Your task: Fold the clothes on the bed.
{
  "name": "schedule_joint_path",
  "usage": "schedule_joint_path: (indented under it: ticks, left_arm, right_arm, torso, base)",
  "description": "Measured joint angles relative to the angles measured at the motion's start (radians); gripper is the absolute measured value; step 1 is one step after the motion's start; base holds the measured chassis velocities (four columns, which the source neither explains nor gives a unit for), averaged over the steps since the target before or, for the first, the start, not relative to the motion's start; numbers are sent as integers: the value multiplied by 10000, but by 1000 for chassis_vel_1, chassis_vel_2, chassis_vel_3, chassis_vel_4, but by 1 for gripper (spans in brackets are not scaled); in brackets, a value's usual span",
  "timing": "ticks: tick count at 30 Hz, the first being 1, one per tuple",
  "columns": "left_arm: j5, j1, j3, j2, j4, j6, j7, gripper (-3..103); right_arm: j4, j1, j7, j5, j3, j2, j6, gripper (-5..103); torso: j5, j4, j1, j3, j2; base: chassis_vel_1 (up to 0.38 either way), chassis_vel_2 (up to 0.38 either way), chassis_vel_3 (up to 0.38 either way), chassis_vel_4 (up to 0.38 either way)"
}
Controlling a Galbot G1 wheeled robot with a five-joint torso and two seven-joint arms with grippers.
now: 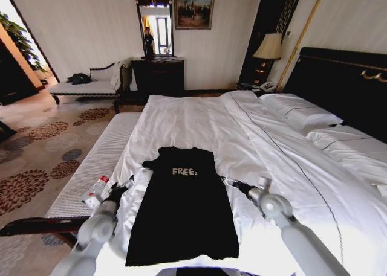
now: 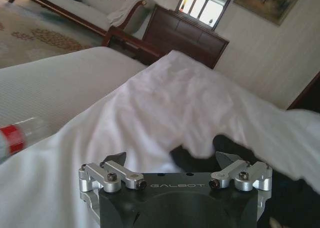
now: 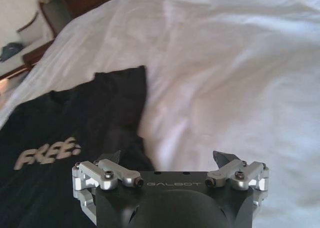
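**Head view: shirt flanked by both grippers**

Head view: the black T-shirt (image 1: pixel 181 212) is seen lying flat at lower centre on the bed (image 1: pixel 272 149), only the right sleeve tucked in. The left gripper (image 1: pixel 125 185) and the right gripper (image 1: pixel 228 181) are held at its two edges, fingers spread wide, nothing grasped. If white sheet is pinched along with the thin fabric, the fold is likely to be dragged askew.
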Motion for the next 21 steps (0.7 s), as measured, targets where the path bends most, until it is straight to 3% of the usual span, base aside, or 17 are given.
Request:
schedule_joint_path:
  ticks: [7, 21]
  left_arm:
    - [-641, -2277, 1129, -183, 2378, -35, 199, 100]
    - [-238, -3658, 2169, -590, 3991, -44, 237, 100]
  right_arm:
    - [546, -902, 161, 511, 1412, -23, -108, 100]
    - [507, -975, 148, 545, 1637, 253, -111, 100]
  torso:
    - [-4, 0, 0, 0, 0]
    - [-3, 1, 0, 0, 0]
  base:
    - [0, 0, 0, 0]
    - [0, 0, 0, 0]
